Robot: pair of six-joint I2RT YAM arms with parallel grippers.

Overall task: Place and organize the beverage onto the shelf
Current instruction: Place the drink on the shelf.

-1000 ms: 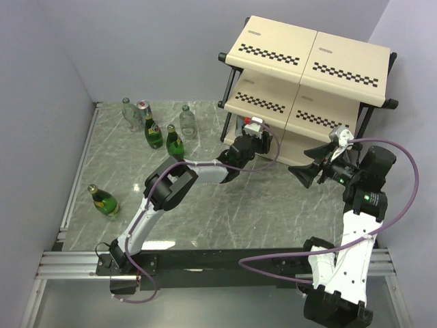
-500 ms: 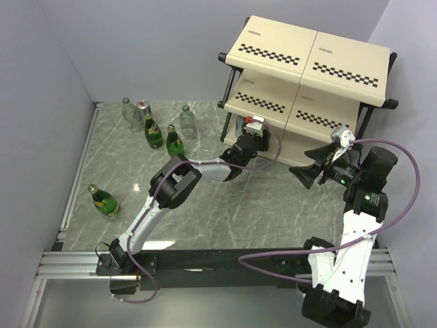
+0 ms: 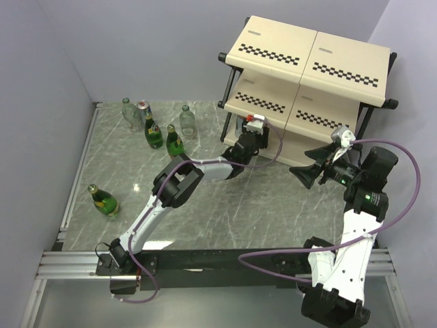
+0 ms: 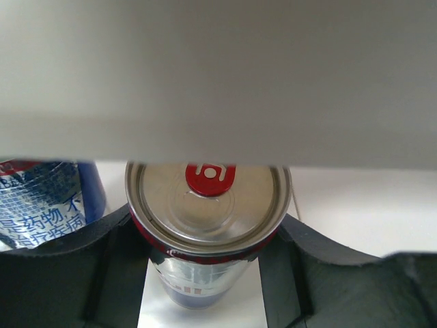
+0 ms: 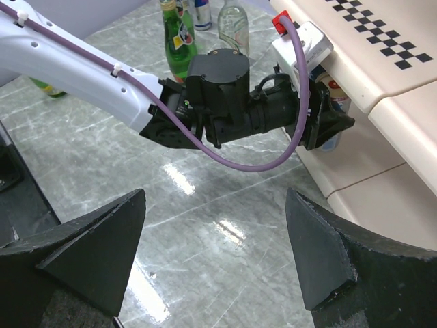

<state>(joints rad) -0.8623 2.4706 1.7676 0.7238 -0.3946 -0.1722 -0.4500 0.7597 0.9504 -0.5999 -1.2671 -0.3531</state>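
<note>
Beverage can (image 4: 208, 205) is clamped in the left gripper (image 3: 254, 137). The wrist view shows the black fingers (image 4: 311, 249) pressed against both of its sides. It stands upright under a cream board of the shelf (image 3: 307, 55), at the left end of the lowest tier.

Change noted: over the last second the left arm has stretched further forward. The gripper was already at the lowest tier and has moved only slightly. The can has travelled with it and is inside the tier.

Assessment: the can appears to be at or near its place, so release looks like the step in hand. The pictures do not show whether its base is fully down on the board.

A second can (image 4: 41, 198) stands just beside it on the left, so clearance on that side is slight.

The right gripper (image 3: 311, 171) hangs near the shelf with jaws spread wide, holding nothing and unmoved.

Unchanged on the table: three green bottles (image 3: 154, 135), two clear bottles (image 3: 187, 121) and a third can (image 3: 143, 107).
</note>
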